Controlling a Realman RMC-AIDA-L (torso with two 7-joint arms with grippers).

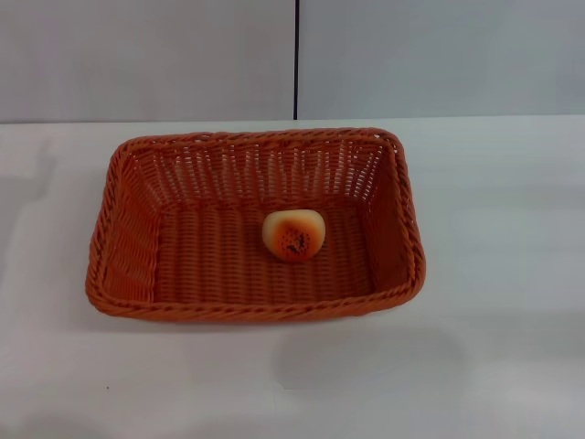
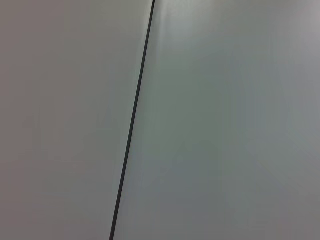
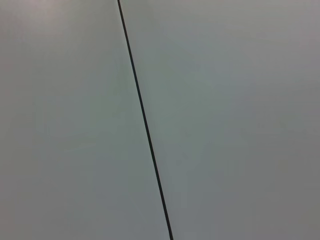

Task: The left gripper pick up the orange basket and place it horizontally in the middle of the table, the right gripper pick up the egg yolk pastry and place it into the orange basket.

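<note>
Orange basket (image 1: 137, 265) lay lengthwise at the centre of the white tabletop (image 1: 512, 274), its long sides running nine to three o'clock. Egg yolk pastry (image 1: 293, 235) sat on the basket floor, just toward three o'clock of its middle, patch tilted forward. Both placements looked done. Neither the left claw nor the right claw showed in any view, so whether their fingers were apart or together I could not tell; both wrist cameras faced a grey wall with a dark seam (image 2: 132, 120). Little risk remained: a returning arm might nudge the basket. Nothing obstructed it.
</note>
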